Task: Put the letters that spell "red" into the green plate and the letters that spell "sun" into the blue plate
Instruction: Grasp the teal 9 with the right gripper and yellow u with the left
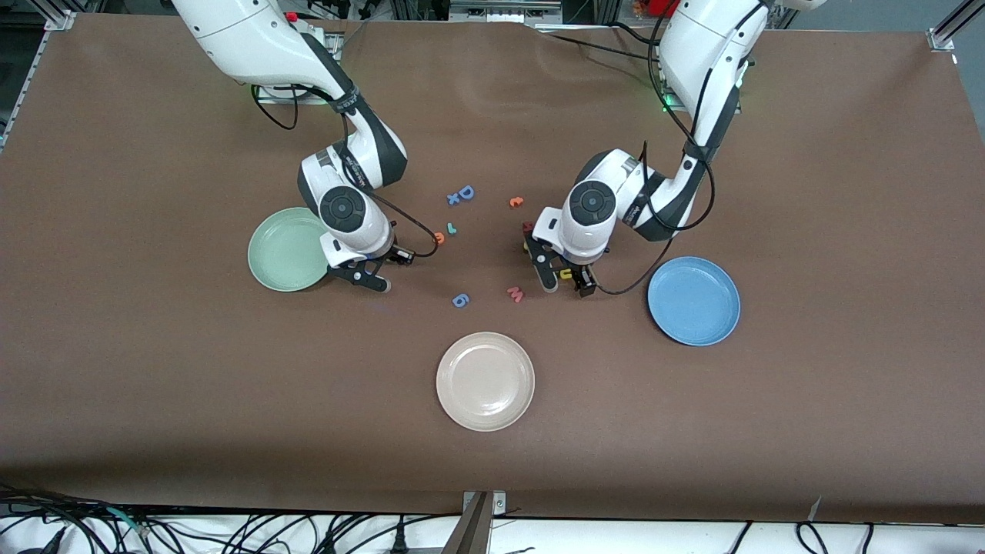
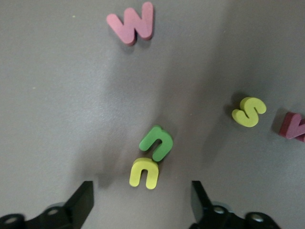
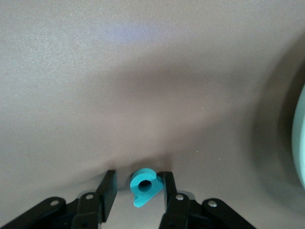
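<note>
The cream plate (image 1: 485, 381), nearest the camera, has no role. The left gripper (image 1: 564, 282) is low with fingers spread astride the yellow "u" (image 2: 144, 172), which touches the green "n" (image 2: 156, 142) near the blue plate (image 1: 693, 301). The right gripper (image 1: 369, 278), beside the green plate (image 1: 288, 248), straddles the teal "d" (image 3: 143, 186) for transfer there.

Green "n" (image 2: 156, 142) touches yellow "u" (image 2: 144, 173); yellow "s" (image 2: 249, 111) lies apart.

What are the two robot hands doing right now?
Left gripper: open, around the yellow u.
Right gripper: part open, around the teal d, beside the green plate.
</note>
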`<state>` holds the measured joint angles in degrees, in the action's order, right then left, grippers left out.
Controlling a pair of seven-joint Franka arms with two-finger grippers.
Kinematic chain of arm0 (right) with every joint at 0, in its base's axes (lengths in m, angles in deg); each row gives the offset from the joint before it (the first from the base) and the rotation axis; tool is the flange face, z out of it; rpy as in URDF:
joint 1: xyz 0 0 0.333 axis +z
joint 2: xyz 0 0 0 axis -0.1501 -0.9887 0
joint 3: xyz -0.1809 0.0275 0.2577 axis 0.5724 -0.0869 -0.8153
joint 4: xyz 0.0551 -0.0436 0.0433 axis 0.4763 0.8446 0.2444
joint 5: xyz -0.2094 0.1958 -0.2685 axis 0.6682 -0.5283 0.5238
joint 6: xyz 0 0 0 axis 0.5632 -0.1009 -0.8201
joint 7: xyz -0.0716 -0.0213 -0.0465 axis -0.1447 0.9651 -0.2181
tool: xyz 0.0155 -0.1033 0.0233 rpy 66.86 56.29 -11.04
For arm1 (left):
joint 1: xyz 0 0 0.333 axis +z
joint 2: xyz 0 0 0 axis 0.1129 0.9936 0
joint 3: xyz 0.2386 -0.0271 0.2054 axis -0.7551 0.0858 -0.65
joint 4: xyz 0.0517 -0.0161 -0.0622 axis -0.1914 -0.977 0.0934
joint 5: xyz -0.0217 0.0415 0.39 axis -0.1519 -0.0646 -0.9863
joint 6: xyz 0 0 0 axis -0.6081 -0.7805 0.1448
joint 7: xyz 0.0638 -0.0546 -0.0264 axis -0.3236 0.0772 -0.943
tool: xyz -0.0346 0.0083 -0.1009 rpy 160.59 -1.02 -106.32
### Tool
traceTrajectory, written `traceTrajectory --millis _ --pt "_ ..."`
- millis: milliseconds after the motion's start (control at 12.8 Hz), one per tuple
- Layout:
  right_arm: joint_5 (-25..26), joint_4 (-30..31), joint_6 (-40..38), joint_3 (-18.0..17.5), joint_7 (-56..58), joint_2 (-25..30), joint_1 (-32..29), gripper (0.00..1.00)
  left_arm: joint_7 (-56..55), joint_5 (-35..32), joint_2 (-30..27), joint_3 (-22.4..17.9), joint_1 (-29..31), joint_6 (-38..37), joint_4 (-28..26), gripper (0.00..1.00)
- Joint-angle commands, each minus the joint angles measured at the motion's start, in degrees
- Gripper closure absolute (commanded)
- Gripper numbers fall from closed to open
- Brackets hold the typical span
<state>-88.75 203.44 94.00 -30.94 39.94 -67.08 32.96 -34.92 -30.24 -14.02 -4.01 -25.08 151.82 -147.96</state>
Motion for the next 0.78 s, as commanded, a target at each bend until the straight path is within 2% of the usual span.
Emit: traceTrajectory --millis 0,156,234,312,468,624,702 --pt "0.19 3.2 -0.15 0.61 1.31 -0.46 0.11 0.53 0.87 -2.45 0.41 -0.5 -0.69 2.52 -0.56 0.14" --pt "0.19 3.12 0.73 0.61 1.39 -1.87 -0.06 0.53 0.69 -4.39 0.5 -0.5 -0.6 4.03 -1.27 0.15" --pt "0.19 3.03 0.74 0.53 1.39 -2.05 -0.07 0.53 0.69 -4.39 0.5 -0.5 -0.69 4.12 -1.27 0.21" --pt "0.19 3.03 0.82 0.53 1.39 -2.05 0.02 0.53 0.78 -4.39 0.5 -0.5 -0.69 4.12 -1.27 0.29" --pt "0.19 3.03 1.7 0.61 1.39 -2.66 0.11 0.53 0.78 -4.39 0.5 -0.5 -0.69 4.12 -1.27 0.61" --pt "0.19 3.03 1.7 0.53 1.39 -2.84 0.02 0.53 0.78 -4.39 0.42 -0.5 -0.87 4.12 -1.62 0.82" --pt "0.19 2.94 1.79 0.53 1.39 -2.84 0.02 0.53 0.78 -4.39 0.42 -0.5 -0.95 4.12 -1.62 0.88"
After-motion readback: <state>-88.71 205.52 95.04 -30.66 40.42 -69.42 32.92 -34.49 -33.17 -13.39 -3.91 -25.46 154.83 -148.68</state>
